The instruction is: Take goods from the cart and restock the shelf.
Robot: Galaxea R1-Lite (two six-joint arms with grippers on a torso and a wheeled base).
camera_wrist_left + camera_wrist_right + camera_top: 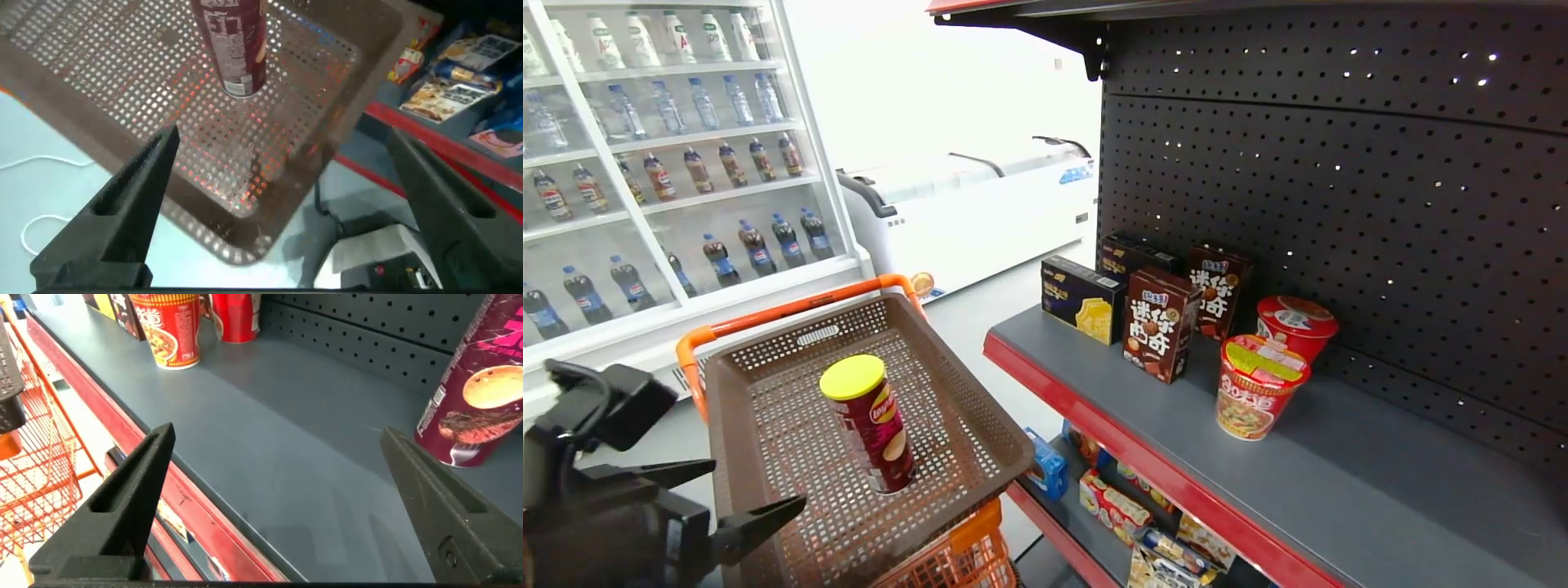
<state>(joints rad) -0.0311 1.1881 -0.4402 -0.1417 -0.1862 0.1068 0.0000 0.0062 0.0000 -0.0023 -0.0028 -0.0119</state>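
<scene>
A maroon chips can (872,422) with a yellow lid stands upright in the brown perforated basket (768,384) on top of the orange cart. My left gripper (743,494) hangs open at the basket's near corner, short of the can (233,45) and holding nothing; the left wrist view shows its gripper (279,139) above the basket's edge. My right gripper (278,437) is open over the grey shelf (270,449), empty. A purple chips can (478,384) stands on that shelf just beyond one finger.
On the grey shelf (1339,482) stand dark snack boxes (1160,322) and two cup noodles (1262,384) before a black pegboard back. Its red front edge (1111,437) lies beside the cart. Packaged snacks (1111,506) fill the lower shelf. A drinks fridge (645,163) and chest freezer (980,204) stand behind.
</scene>
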